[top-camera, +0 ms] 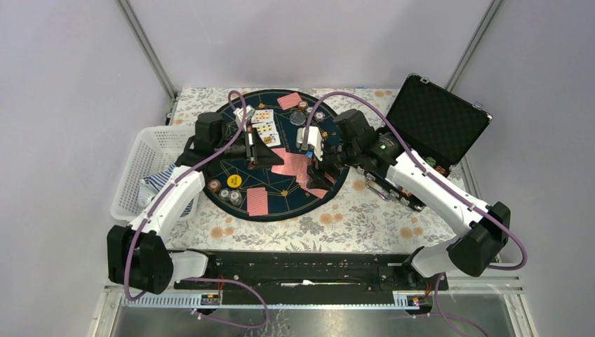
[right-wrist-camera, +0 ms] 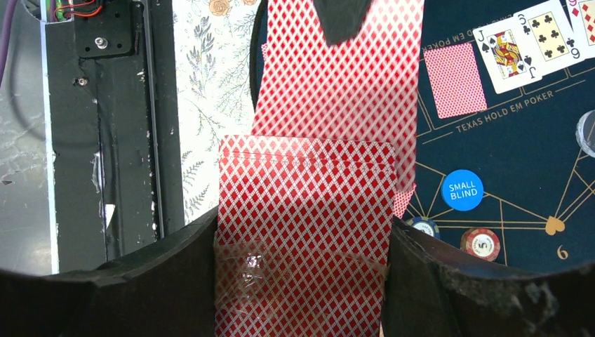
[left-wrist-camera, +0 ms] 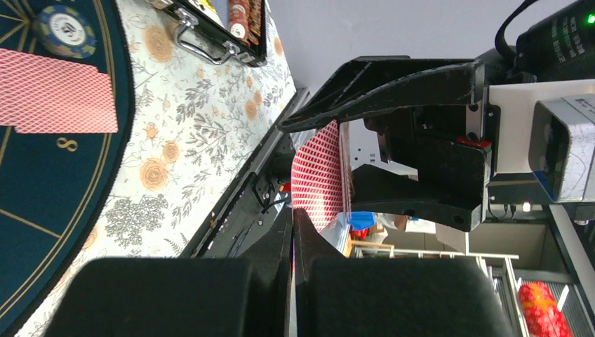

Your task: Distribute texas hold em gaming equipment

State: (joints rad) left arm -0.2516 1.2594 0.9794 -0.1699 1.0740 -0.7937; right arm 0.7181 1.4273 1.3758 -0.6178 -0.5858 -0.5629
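The left gripper (left-wrist-camera: 292, 217) was pinched shut on one red-backed card (right-wrist-camera: 337, 91), partly off the deck (right-wrist-camera: 305, 203) clamped in the right gripper (right-wrist-camera: 302, 246) above the mat (top-camera: 291, 196). A flat, straight pull looked best, so nothing else followed.

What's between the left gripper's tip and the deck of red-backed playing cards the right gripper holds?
A red diamond-backed card, pinched by the left gripper and overlapping the deck in the right gripper; the right wrist view shows it.
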